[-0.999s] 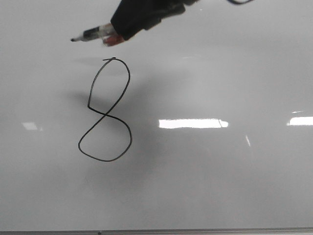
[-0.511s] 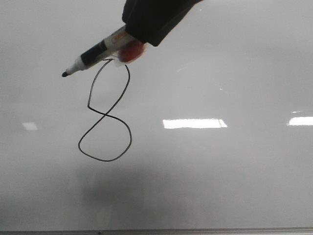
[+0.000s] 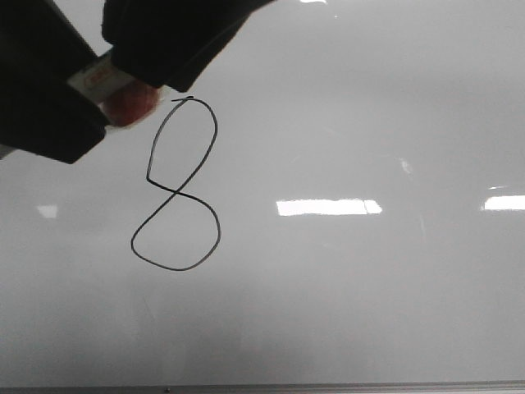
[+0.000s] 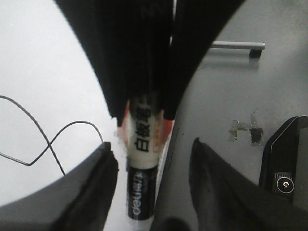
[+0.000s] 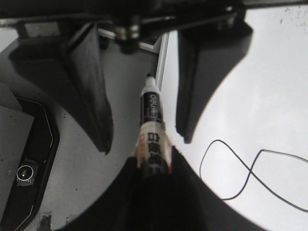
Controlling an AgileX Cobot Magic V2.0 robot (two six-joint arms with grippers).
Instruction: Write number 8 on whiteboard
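Glossy pale whiteboard fills the front view, thin dark edge strip along the 6 o'clock side. Bright rectangular light reflections sit at 3 o'clock from the drawing. Wrist views show grey bench beside the board, a dark device with a round button on it, and a short metal bar farther off.

Number 8 is drawn on the board, left of centre in the front view: thin black line, tall and slanted, narrow upper loop, wider lower loop, both loops closed.

Both claws crowd the 11 o'clock corner of the front view, just beside the top of the 8; contact with the board cannot be told.

Right claw is pinched on the marker, gripping the white labelled barrel. The black nib end points away from it, over the bench by the board's edge. A red-orange bit shows next to the barrel under the grip.

Left claw is spread wide, one finger either side of the marker's black nib end, with clear gaps on both sides and no finger touching the marker.
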